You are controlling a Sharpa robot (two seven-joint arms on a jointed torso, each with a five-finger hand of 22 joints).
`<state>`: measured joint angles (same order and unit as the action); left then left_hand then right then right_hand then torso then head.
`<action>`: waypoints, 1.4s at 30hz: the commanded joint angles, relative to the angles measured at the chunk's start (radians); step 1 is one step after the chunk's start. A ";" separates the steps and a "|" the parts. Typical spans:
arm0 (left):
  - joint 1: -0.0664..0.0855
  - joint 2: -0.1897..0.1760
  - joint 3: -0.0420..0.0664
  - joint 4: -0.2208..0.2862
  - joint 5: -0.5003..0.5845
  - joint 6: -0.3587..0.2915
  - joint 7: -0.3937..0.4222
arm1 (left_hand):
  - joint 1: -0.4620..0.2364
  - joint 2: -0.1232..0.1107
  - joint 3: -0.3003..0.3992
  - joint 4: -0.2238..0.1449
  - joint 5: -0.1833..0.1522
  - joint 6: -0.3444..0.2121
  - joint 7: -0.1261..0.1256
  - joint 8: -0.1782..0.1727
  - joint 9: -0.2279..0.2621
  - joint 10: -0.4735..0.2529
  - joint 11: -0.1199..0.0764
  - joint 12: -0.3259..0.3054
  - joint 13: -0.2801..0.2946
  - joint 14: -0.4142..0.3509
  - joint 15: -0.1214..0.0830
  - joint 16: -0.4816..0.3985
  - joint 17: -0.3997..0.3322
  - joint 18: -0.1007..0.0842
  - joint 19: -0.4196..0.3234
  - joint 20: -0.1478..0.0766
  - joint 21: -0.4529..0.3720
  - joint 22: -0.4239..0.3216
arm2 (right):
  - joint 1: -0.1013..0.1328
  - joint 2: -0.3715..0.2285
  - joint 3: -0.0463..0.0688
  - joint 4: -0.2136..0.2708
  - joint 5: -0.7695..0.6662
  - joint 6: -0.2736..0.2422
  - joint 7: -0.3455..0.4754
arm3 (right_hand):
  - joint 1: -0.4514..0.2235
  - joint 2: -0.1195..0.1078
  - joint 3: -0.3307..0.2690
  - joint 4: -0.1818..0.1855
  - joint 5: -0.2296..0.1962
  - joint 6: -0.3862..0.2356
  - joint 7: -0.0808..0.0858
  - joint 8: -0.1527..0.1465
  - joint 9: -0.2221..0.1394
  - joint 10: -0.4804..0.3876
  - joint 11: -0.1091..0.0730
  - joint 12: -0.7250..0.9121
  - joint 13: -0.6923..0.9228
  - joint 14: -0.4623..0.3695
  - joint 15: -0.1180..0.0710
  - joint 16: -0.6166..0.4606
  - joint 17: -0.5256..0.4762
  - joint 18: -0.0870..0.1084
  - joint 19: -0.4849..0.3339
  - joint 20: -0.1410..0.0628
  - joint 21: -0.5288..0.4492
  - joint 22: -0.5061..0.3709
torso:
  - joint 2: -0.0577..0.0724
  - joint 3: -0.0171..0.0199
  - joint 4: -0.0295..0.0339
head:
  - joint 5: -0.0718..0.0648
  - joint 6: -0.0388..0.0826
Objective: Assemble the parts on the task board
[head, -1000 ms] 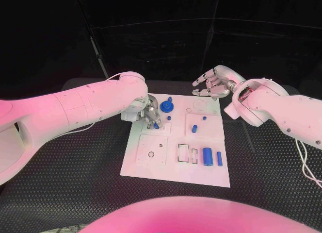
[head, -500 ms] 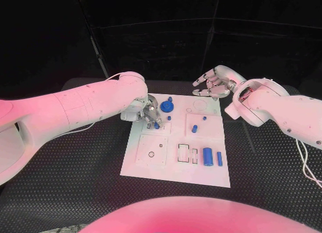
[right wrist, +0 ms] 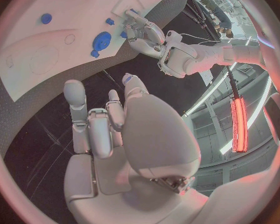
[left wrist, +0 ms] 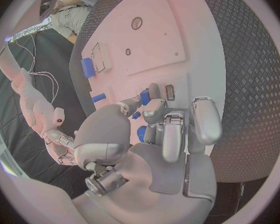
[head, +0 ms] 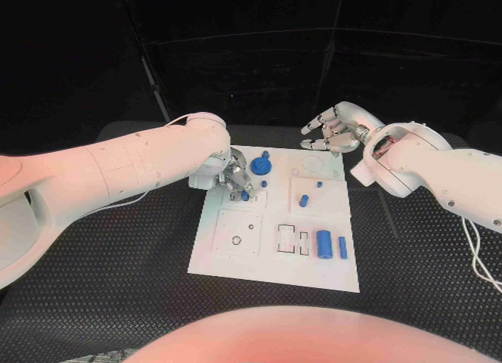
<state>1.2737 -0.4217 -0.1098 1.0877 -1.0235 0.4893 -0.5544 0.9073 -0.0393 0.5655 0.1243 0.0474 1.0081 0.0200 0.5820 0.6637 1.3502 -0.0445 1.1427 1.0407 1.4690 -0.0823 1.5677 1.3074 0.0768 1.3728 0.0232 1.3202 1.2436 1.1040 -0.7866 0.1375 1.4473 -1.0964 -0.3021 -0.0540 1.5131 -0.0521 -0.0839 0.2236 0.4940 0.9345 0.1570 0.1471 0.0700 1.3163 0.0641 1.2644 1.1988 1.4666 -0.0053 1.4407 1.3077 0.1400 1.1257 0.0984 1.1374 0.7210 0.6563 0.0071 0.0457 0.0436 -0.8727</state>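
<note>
Most parts still loose on task board (head: 235, 257) mid-tabletop, so early stage. Left hand (head: 231, 180) pinches small blue peg (head: 245, 195) nr board's far-left corner; right hand (head: 330, 130) holds nothing, fingers apart.

We see two thick, rounded white arms with smooth glossy shells, each built of bulging segments joined at round collars. Each ends in a silver metallic hand, the left hand (head: 227, 178) and the right hand (head: 330, 130), with jointed fingers (left wrist: 202, 124) tipped by paler grey pads. A thin white cable (head: 175, 119) loops along the left arm, and another trails beneath the right forearm.
</note>
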 commanded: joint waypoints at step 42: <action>0.005 -0.090 0.129 0.100 -0.028 -0.076 0.000 | 0.028 -0.019 -0.326 0.125 0.000 -0.050 0.025 -0.053 -0.029 -0.075 0.018 -0.111 -0.137 0.102 0.000 0.003 0.263 0.011 -0.016 0.002 -0.042 -0.037 | 0.001 0.003 0.001 -0.021 -0.001 0.000 0.011 | 0.006 -0.004 0.000 0.003 0.000 -0.001 0.000 0.006 -0.001 -0.006 0.003 -0.004 -0.002 0.050 -0.004 -0.004 0.010 0.014 -0.006 0.000 -0.008 -0.005 | -0.001 0.0002 0.0012 | -0.009 0.000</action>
<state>1.2758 -0.5069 0.0215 1.1831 -1.0344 0.4378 -0.5546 0.9305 -0.0587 0.2421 0.2485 0.0472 0.9622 0.0428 0.5319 0.6362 1.2813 -0.0267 1.0416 0.9140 1.4653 -0.0859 1.5677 1.3074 0.0767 1.3614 0.0263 1.2821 1.2107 1.1035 -0.7830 0.1373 1.4262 -1.0964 -0.3024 -0.0516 1.5131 -0.0521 -0.0839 0.2236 0.4940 0.9345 0.1570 0.1471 0.0702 1.3165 0.0643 1.2644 1.1972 1.4666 -0.0053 1.4407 1.3074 0.1399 1.1257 0.0984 1.1335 0.7169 0.6552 0.0066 0.0469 0.0367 -0.8727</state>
